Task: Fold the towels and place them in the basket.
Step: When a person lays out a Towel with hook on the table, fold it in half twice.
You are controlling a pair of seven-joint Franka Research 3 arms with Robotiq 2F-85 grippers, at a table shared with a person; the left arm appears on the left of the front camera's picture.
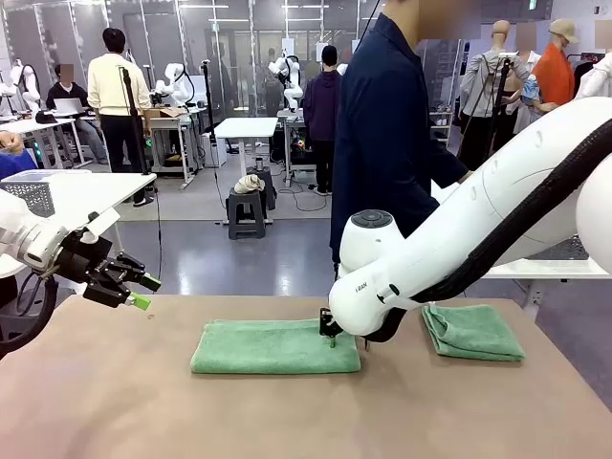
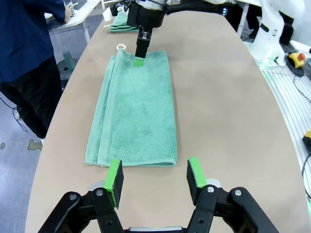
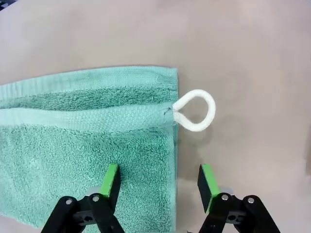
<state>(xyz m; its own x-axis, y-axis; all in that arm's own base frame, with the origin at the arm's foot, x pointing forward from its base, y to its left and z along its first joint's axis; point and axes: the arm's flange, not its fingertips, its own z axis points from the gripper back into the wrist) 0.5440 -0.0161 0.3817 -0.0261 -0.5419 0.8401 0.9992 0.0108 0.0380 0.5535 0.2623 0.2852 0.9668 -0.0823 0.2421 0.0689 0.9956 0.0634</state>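
A light-green towel (image 1: 275, 346), folded into a long strip, lies in the middle of the table. My right gripper (image 1: 331, 337) is down at its right end. In the right wrist view the gripper (image 3: 160, 182) is open and straddles the towel's (image 3: 87, 141) end edge, just below the white loop tag (image 3: 197, 111). One pad is over the cloth and the other over bare table. A second folded towel (image 1: 473, 331) lies at the right. My left gripper (image 1: 139, 292) hovers open and empty off the strip's left end (image 2: 136, 111). A sliver of the dark grey basket (image 1: 566, 251) shows behind my right arm.
A person in dark blue (image 1: 387, 134) stands at the far edge, behind the right arm. The white side table (image 1: 550, 271) carrying the basket stands at the right. Bare tabletop (image 1: 287, 411) spreads in front of the towels and along the left side.
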